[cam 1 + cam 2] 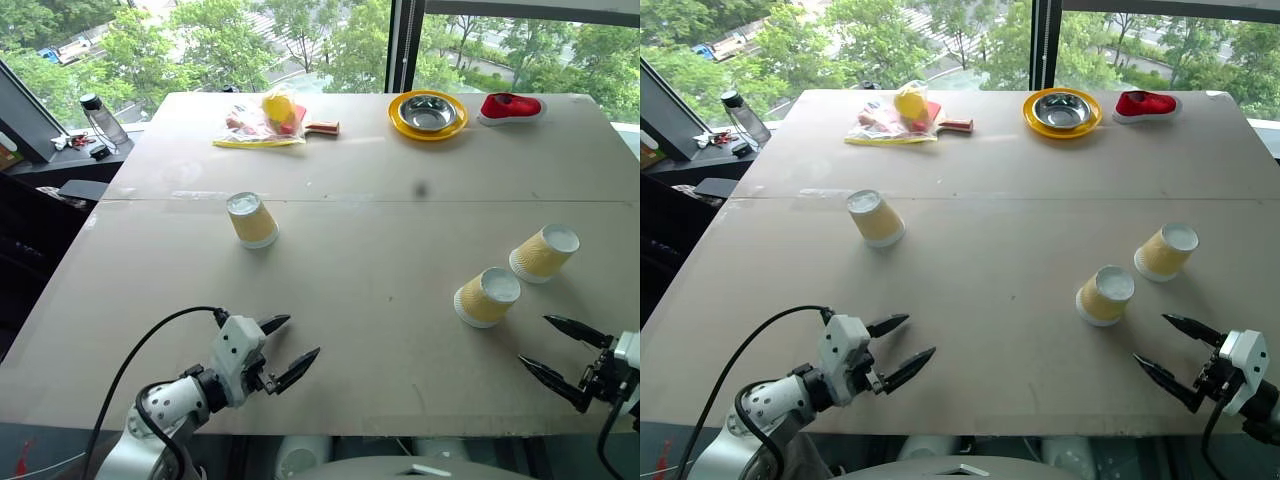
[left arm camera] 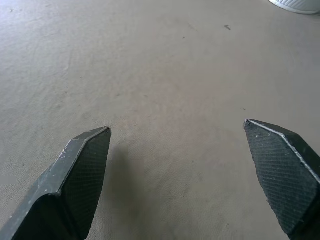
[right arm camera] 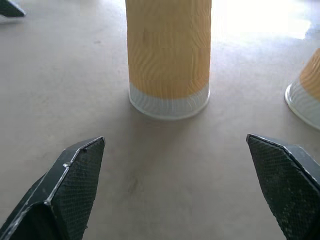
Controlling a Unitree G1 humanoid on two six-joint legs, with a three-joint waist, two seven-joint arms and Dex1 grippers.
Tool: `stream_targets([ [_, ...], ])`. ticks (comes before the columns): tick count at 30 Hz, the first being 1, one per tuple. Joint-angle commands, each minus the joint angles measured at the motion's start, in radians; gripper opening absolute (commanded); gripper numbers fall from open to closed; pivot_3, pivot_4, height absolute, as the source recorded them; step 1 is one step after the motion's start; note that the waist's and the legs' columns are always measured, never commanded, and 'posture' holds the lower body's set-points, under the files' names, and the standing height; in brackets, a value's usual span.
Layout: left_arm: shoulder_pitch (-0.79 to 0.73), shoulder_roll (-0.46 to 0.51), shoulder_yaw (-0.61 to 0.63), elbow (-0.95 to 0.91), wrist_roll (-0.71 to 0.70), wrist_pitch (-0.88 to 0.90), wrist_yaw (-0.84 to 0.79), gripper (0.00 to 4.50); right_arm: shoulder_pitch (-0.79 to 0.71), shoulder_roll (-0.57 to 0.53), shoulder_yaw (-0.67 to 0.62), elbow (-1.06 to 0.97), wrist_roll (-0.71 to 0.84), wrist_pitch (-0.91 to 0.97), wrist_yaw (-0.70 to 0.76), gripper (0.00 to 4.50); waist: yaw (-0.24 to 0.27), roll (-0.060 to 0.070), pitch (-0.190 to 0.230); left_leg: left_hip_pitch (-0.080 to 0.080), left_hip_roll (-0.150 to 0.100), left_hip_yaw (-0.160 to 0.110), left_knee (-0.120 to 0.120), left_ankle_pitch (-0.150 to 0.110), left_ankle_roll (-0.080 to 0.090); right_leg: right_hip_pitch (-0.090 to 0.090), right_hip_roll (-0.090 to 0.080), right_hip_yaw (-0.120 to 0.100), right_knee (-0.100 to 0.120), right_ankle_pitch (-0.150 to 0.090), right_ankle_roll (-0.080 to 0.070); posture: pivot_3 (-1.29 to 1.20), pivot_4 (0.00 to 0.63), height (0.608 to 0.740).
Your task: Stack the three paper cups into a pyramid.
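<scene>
Cups all upside down on the surface [image 1: 380, 300], wide rims down, bases up, long axes near upright w/ a slight lean. One cup [image 1: 252, 219] sits alone left of centre; other two, near cup [image 1: 486, 297] and far cup [image 1: 544, 252], stand just beside each other on the right, not touching. No stack yet. Left end effector [image 1: 284, 349] spread wide, empty, over bare surface. Right end effector [image 1: 558, 352] also wide, empty, pointing at the near cup, close but apart.
</scene>
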Motion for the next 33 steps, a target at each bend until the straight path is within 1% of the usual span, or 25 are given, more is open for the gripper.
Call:
stream_targets([
  [1, -0.068, 0.050, 0.036, -0.092, -0.140, 0.047, -0.096, 4.37, -0.014, 0.017, 0.029, -0.131, 0.011, 0.051, -0.078, 4.50, 0.000, 0.000, 0.000, 0.000, 0.000, 0.000, 0.000, 0.000, 0.000, 0.000, 0.000, 0.000, 0.000, 0.001, 0.002, 0.00, 0.150, 0.740],
  [3, -0.120, 0.088, 0.056, -0.128, -0.230, 0.094, -0.144, 4.37, -0.040, 0.025, 0.048, -0.184, 0.006, 0.085, -0.133, 4.50, 0.000, 0.000, 0.001, -0.001, -0.001, 0.000, 0.000, 0.000, 0.000, 0.000, 0.000, 0.000, 0.000, 0.002, 0.003, 0.00, 0.150, 0.740],
  [5, -0.169, 0.122, 0.067, -0.145, -0.276, 0.129, -0.166, 4.37, -0.062, 0.027, 0.060, -0.212, -0.006, 0.101, -0.168, 4.50, 0.000, -0.001, 0.001, -0.002, 0.000, -0.001, 0.000, 0.000, 0.000, -0.002, 0.000, -0.001, 0.001, 0.002, 0.003, 0.00, 0.150, 0.740],
  [8, -0.221, 0.154, 0.072, -0.156, -0.309, 0.161, -0.189, 4.37, -0.089, 0.024, 0.072, -0.237, -0.005, 0.134, -0.202, 4.50, -0.001, -0.001, 0.002, -0.001, -0.001, -0.001, 0.000, 0.000, 0.000, -0.001, 0.000, -0.001, 0.001, 0.002, 0.003, 0.00, 0.150, 0.740],
  [12, -0.290, 0.202, 0.072, -0.167, -0.319, 0.179, -0.235, 4.37, -0.135, 0.008, 0.094, -0.290, 0.005, 0.212, -0.247, 4.50, -0.001, -0.002, 0.004, -0.002, 0.000, -0.001, 0.000, 0.000, 0.000, -0.002, 0.004, -0.004, 0.001, 0.002, 0.003, 0.00, 0.150, 0.740],
  [17, -0.335, 0.214, 0.067, -0.192, -0.345, 0.202, -0.246, 4.37, -0.167, 0.007, 0.102, -0.323, 0.020, 0.267, -0.272, 4.50, -0.002, -0.002, 0.004, -0.001, 0.000, -0.001, 0.001, 0.000, 0.000, -0.002, 0.004, -0.004, 0.004, 0.002, 0.003, 0.00, 0.150, 0.740],
  [26, -0.338, 0.208, 0.062, -0.220, -0.361, 0.225, -0.248, 4.37, -0.170, -0.001, 0.097, -0.331, 0.031, 0.298, -0.256, 4.50, -0.002, -0.003, 0.005, -0.001, 0.001, -0.001, 0.001, 0.000, 0.000, -0.002, 0.005, -0.004, 0.005, 0.002, 0.003, 0.00, 0.150, 0.740],
  [27, -0.338, 0.207, 0.062, -0.220, -0.362, 0.225, -0.247, 4.50, -0.171, -0.001, 0.097, -0.330, 0.030, 0.299, -0.254, 4.00, -0.002, -0.003, 0.005, -0.001, 0.001, -0.001, 0.002, 0.000, 0.000, -0.002, 0.006, -0.004, 0.005, 0.002, 0.003, 0.00, 0.150, 0.740],
  [28, -0.337, 0.206, 0.061, -0.221, -0.362, 0.225, -0.246, 4.50, -0.172, -0.002, 0.097, -0.327, 0.028, 0.300, -0.253, 3.99, -0.002, -0.003, 0.005, -0.001, 0.001, -0.001, 0.002, 0.000, 0.000, -0.002, 0.006, -0.004, 0.005, 0.002, 0.003, 0.00, 0.150, 0.740],
  [29, -0.337, 0.204, 0.061, -0.222, -0.363, 0.225, -0.245, 4.50, -0.173, -0.003, 0.099, -0.324, 0.024, 0.299, -0.251, 3.73, -0.002, -0.003, 0.005, 0.000, 0.001, -0.001, 0.002, 0.000, 0.000, -0.002, 0.006, -0.004, 0.005, 0.002, 0.003, 0.00, 0.150, 0.740],
  [33, -0.338, 0.201, 0.060, -0.225, -0.363, 0.225, -0.239, 4.50, -0.176, -0.007, 0.104, -0.312, 0.010, 0.299, -0.250, 3.73, -0.002, -0.003, 0.005, 0.000, 0.001, -0.001, 0.002, 0.000, 0.000, -0.002, 0.006, -0.004, 0.005, 0.002, 0.003, 0.00, 0.150, 0.740],
])
